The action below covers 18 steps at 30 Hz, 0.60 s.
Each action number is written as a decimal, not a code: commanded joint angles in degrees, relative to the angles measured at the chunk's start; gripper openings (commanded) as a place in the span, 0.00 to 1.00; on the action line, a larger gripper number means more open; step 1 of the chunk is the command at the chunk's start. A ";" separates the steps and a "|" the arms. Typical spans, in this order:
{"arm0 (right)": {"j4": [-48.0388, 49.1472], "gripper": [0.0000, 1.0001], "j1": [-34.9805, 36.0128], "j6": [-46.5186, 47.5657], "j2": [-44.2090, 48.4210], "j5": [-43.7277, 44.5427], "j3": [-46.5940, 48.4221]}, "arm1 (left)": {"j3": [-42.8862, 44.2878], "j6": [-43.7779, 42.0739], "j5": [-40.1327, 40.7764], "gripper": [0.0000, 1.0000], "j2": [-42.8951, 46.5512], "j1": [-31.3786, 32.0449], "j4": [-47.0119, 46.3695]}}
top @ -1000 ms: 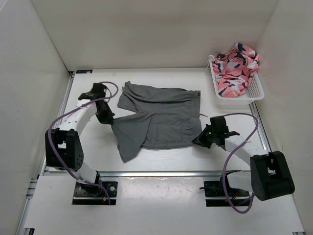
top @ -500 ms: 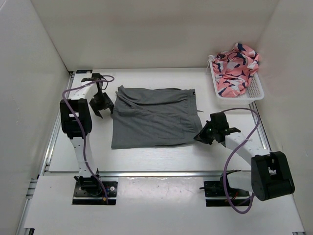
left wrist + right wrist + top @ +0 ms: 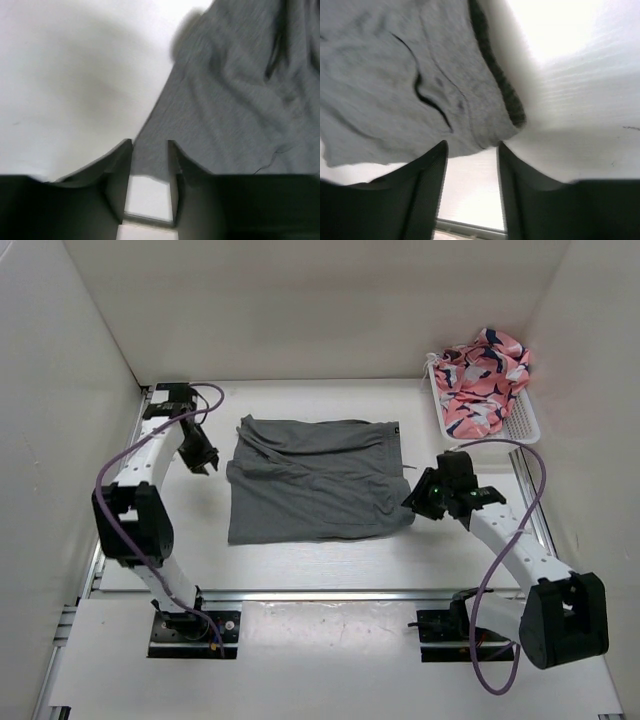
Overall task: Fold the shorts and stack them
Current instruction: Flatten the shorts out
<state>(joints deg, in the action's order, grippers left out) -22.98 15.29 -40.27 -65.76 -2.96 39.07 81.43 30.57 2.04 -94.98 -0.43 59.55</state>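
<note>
The left pincer (image 3: 201,461) hangs just beside the shorts' left edge, jaws apart and empty. The dark grey shorts (image 3: 315,480) lie mid-worktop (image 3: 330,562) as a rough, rumpled rectangle. The right pincer (image 3: 423,498) sits at their waistband edge, also parted and holding nothing. The cloth looks light and limp and will likely sag, so 2 corner pinches through every layer should carry it best. A basket (image 3: 522,428) of pink patterned fabric (image 3: 482,375) stands far right.
</note>
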 commanded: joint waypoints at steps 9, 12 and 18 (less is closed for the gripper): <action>-2.68 0.41 0.00 10.56 -25.15 5.95 31.39 | 27.64 -0.24 -7.13 0.55 -26.74 2.54 -0.93; -6.88 0.48 0.00 13.20 -37.54 6.57 45.62 | 28.96 -0.86 -8.20 0.61 -30.17 3.59 -0.93; -10.67 0.62 0.00 13.20 -55.69 7.09 68.30 | 30.80 -0.86 -8.20 0.65 -34.74 4.12 -0.93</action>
<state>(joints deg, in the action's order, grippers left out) -30.04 15.29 -28.91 -116.88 3.09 100.18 109.49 30.22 -4.67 -130.06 3.16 58.41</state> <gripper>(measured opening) 0.613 0.640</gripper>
